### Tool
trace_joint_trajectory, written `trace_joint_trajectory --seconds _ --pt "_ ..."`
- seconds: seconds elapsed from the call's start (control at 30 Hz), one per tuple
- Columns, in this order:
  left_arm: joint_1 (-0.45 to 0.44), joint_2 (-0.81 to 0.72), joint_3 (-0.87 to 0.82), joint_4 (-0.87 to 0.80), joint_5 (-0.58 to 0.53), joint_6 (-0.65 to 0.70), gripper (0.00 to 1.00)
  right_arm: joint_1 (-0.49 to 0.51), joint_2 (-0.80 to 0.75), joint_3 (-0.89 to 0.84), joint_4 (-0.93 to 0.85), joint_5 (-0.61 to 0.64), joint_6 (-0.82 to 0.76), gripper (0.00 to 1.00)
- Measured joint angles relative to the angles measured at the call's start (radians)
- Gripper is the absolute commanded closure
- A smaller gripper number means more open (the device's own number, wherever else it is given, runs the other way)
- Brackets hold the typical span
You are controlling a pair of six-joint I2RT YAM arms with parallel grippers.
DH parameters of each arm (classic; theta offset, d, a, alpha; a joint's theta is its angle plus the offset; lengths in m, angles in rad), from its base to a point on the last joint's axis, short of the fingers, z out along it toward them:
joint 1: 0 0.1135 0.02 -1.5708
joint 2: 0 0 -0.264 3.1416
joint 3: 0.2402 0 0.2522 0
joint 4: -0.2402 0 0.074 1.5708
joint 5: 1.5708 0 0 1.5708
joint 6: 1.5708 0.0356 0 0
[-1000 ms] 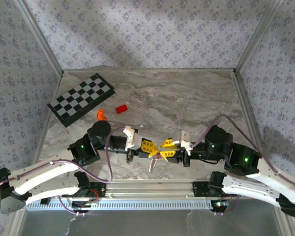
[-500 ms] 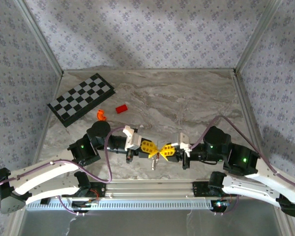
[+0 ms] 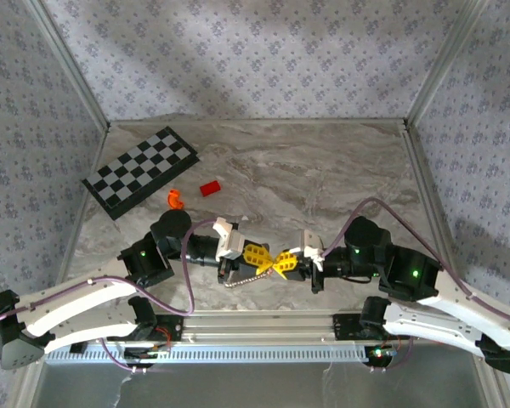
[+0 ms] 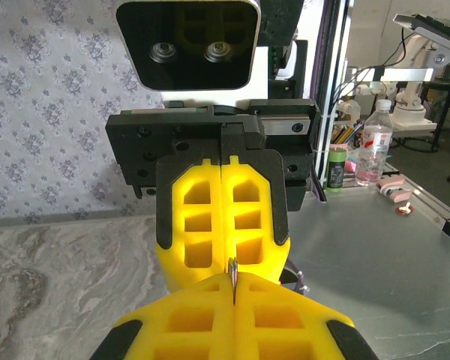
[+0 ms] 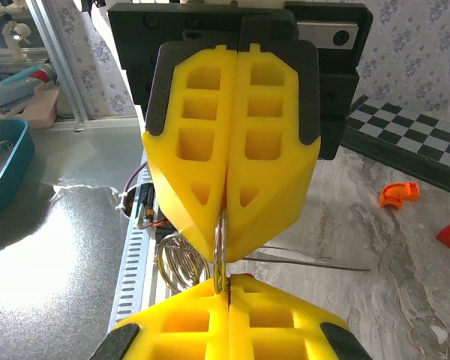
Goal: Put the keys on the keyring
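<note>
Close to the near edge of the table, the left gripper and the right gripper meet tip to tip, both sets of yellow jaws clenched. In the left wrist view, a thin sliver of metal stands edge-on in the seam where the left gripper meets the right gripper. Seen from the right wrist, the same thin edge runs from the right gripper up into the pinched left gripper. Whether that edge is key or ring cannot be told. The wire loops of the keyring hang just at 8 o'clock of the joined tips. From above, the silvery loops trail below the left gripper, toward 8 o'clock of the meeting point. Farther back, at 10 o'clock, lies the orange curved piece. The red block lies near it at 2 o'clock, and the chessboard is beyond them at 10 o'clock.
</note>
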Motion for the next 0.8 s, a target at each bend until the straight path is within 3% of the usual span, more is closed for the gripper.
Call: trace_joint_trajectory --seconds 0.13,0.37,0.8 --pt "0.0 0.0 -0.001 0.007 0.01 -0.004 1.0 -0.003 0.0 0.0 0.003 -0.01 0.0 0.93" --pt "0.0 0.0 -0.001 0.033 0.02 -0.007 1.0 -0.01 -0.015 -0.001 0.011 -0.011 0.003 0.7" --pt "0.0 0.0 -0.001 0.049 0.019 -0.011 1.0 -0.01 -0.086 -0.068 0.05 0.003 0.039 0.7"
